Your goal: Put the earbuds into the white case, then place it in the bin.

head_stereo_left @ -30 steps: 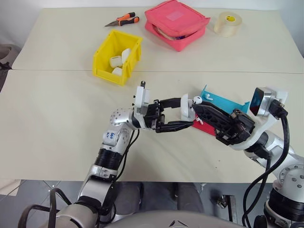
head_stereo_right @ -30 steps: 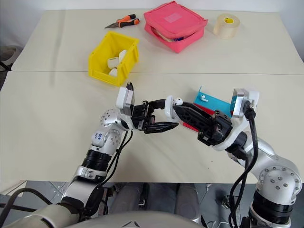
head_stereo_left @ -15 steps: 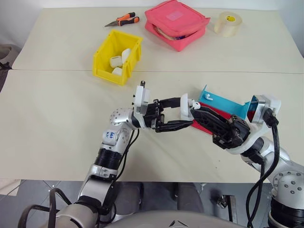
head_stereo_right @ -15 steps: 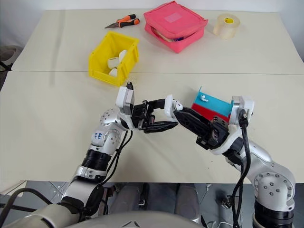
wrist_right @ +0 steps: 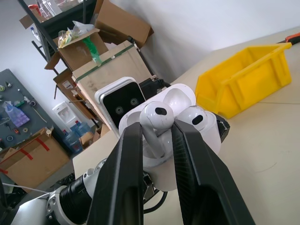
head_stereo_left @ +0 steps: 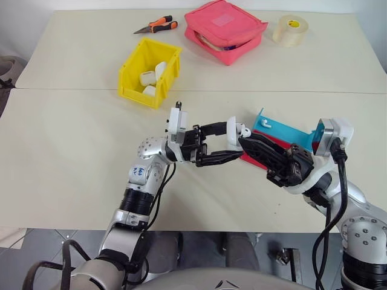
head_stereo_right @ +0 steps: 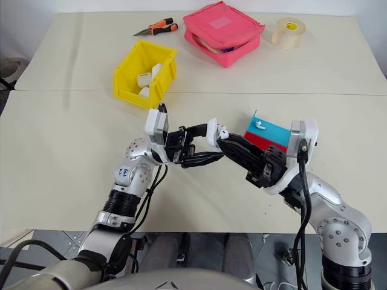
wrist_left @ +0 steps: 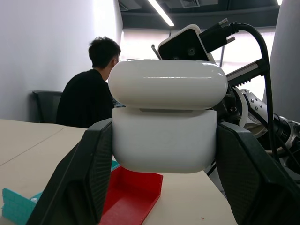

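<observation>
My left gripper (head_stereo_left: 232,144) is shut on the white case (head_stereo_left: 233,133), held above the middle of the table with its lid flipped open. From the right, my right gripper (wrist_right: 157,129) is shut on one earbud (wrist_right: 156,116), held by its head right at the case's open mouth. A second earbud (wrist_right: 197,121) appears seated in the case beside it. Another earbud (head_stereo_left: 265,122) lies in the blue part of the tray. The yellow bin (head_stereo_left: 134,68) stands further back on the left with several white cases in it.
The red and blue tray (head_stereo_left: 287,134) lies under my right arm. At the table's back are a pink zip pouch (head_stereo_left: 225,29), a tape roll (head_stereo_left: 289,29) and orange-handled pliers (head_stereo_left: 156,25). In the left wrist view, a person (wrist_left: 91,98) sits in the background.
My right wrist has rolled a little, keeping the earbud at the case's mouth. The left gripper and the case have stayed in place.
</observation>
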`<act>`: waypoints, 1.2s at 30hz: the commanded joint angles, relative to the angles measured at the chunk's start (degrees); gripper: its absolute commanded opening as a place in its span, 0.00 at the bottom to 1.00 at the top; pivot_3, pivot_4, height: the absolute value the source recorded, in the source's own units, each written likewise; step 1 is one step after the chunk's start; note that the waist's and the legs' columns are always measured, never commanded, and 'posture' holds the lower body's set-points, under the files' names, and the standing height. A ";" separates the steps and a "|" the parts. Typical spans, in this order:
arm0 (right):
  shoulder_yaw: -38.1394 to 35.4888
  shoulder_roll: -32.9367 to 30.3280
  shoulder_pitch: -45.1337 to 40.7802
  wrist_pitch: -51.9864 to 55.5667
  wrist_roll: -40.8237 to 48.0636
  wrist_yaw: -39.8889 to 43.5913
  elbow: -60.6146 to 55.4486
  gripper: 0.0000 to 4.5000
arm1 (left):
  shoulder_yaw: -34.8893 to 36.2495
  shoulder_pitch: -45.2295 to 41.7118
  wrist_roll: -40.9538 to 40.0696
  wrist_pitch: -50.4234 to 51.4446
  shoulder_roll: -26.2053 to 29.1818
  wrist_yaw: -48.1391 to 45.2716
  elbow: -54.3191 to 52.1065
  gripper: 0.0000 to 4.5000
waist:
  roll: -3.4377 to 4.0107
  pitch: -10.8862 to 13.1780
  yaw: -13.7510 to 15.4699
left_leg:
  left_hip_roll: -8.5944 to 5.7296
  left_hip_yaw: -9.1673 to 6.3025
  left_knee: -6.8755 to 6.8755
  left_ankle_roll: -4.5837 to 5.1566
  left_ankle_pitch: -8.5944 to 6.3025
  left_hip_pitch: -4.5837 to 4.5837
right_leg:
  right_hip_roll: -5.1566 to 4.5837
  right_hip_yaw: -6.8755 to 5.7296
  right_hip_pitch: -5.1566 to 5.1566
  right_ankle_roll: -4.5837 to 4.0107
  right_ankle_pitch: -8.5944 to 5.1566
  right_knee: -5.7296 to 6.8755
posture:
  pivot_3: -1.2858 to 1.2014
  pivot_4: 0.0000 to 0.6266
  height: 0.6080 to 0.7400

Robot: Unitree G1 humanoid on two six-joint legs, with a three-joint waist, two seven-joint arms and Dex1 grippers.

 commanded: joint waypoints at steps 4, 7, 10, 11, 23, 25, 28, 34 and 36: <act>3.44 -0.44 0.84 0.25 -2.25 -0.40 -1.24 0.11 | -0.31 -1.68 -0.91 -1.32 -2.05 0.40 -0.94 0.62 | 0.00 0.00 0.02 | 0.00 0.00 0.00 0.00 0.00 0.00 | 0.00 0.00 0.00 0.00 0.00 0.00 | 0.52 0.24 1.00; 4.09 -0.54 0.75 0.58 -3.05 -0.80 -1.18 0.11 | -0.22 -1.85 -0.87 -1.62 -2.30 0.39 -0.62 0.62 | 0.00 0.00 -0.01 | 0.00 0.00 0.00 0.00 0.00 0.00 | 0.00 0.00 0.00 0.00 0.00 0.00 | 0.52 0.24 1.00; 4.59 -0.46 0.61 1.50 -2.46 -1.92 -1.04 0.11 | -0.09 -1.98 -0.87 -1.79 -2.54 0.43 -0.42 0.62 | 0.00 0.00 0.00 | 0.00 0.00 0.00 0.00 0.00 0.00 | 0.00 0.00 0.00 0.00 0.00 0.00 | 0.52 0.24 1.00; 4.58 -0.39 0.57 1.68 -1.91 -2.14 -0.97 0.11 | -0.06 -2.03 -0.88 -1.81 -2.58 0.45 -0.38 0.62 | 0.00 0.00 0.00 | 0.00 0.00 0.00 0.00 0.00 0.00 | 0.00 0.00 0.00 0.00 0.00 0.00 | 0.52 0.24 1.00; 3.51 -2.08 0.31 1.25 1.11 -1.79 -0.91 0.97 | 0.16 -2.17 -0.86 -2.08 -2.96 0.64 -0.22 0.62 | 0.00 0.00 0.01 | 0.00 0.00 0.00 0.00 0.00 0.00 | 0.00 0.00 0.00 0.00 0.00 0.00 | 0.52 0.24 1.00; 2.05 -3.62 1.15 0.84 0.66 -0.58 -1.12 0.99 | 0.30 -2.11 -0.85 -2.11 -2.88 0.52 -0.29 0.62 | 0.00 0.00 0.05 | 0.00 0.00 0.00 0.00 0.00 0.00 | 0.00 0.00 0.00 0.00 0.00 -0.01 | 0.52 0.24 1.00; -1.31 -6.87 3.49 0.19 -0.78 2.06 -1.07 0.99 | 0.65 -1.80 -0.73 -2.26 -2.12 -0.01 -0.39 0.62 | 0.00 0.00 0.12 | -0.01 0.00 0.00 0.01 0.00 -0.01 | 0.00 0.00 0.01 0.00 0.00 -0.01 | 0.52 0.24 1.00; -10.56 -13.52 10.50 -1.68 -5.13 8.62 2.20 0.99 | 2.14 -0.49 -0.59 -1.20 3.55 -2.54 -2.05 0.62 | -0.02 0.00 0.09 | 0.00 0.05 -0.01 0.05 -0.02 0.00 | 0.00 0.02 0.02 0.00 0.00 -0.04 | 0.52 0.24 1.00; -12.03 -14.36 11.59 -3.08 -7.72 10.10 3.36 0.95 | 2.28 -0.49 -0.88 -0.15 5.11 -2.38 -3.07 0.62 | -0.02 0.00 -0.05 | 0.02 0.06 -0.04 0.05 -0.02 0.04 | 0.02 0.02 0.02 0.00 0.00 -0.03 | 0.52 0.24 1.00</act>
